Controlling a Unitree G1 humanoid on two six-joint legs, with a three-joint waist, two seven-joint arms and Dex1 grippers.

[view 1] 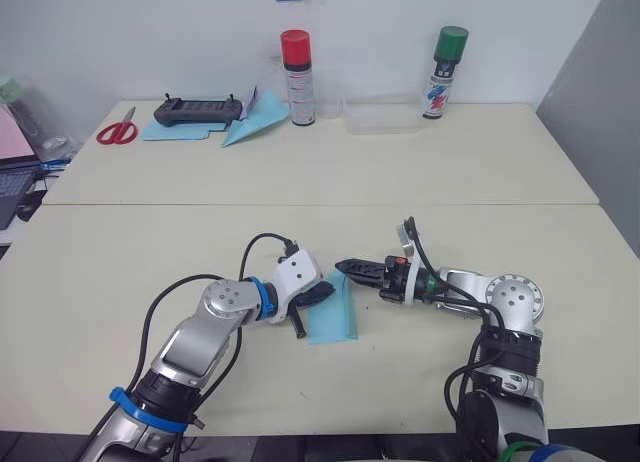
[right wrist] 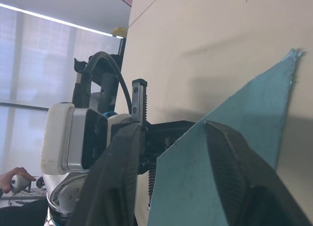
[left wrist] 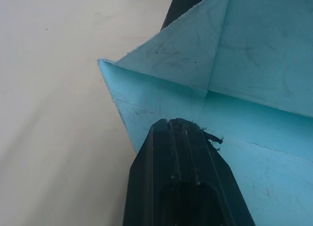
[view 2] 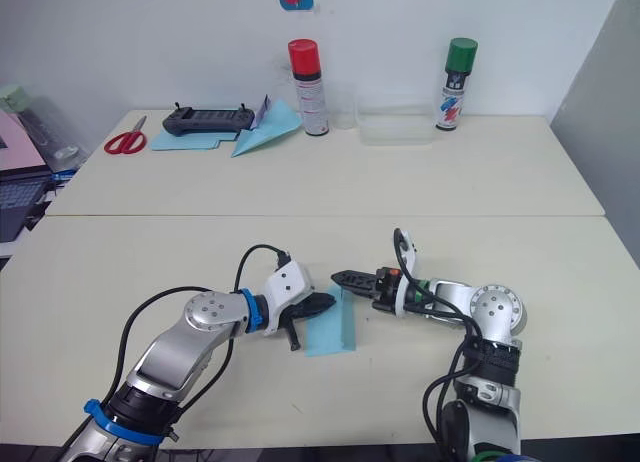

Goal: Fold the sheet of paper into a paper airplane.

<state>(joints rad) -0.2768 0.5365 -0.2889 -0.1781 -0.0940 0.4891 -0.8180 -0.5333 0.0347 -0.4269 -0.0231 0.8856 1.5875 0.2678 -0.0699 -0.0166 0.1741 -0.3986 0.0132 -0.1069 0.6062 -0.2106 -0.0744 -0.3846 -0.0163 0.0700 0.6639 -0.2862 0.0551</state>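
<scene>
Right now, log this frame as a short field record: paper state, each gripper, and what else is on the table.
paper: sheet of paper, light blue, partly folded, lying near the front of the table
left gripper: at the paper's left edge, both fingers, shut together, pressing on it
right gripper: at the paper's upper edge, fingers open with the raised edge between them
back of table: scissors, black controller, folded blue plane, two spray cans, clear tray

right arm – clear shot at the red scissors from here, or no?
Probably not. The right gripper is at the sheet of paper on the near table, while the red scissors lie at the far table's left end, beyond the left gripper.
</scene>
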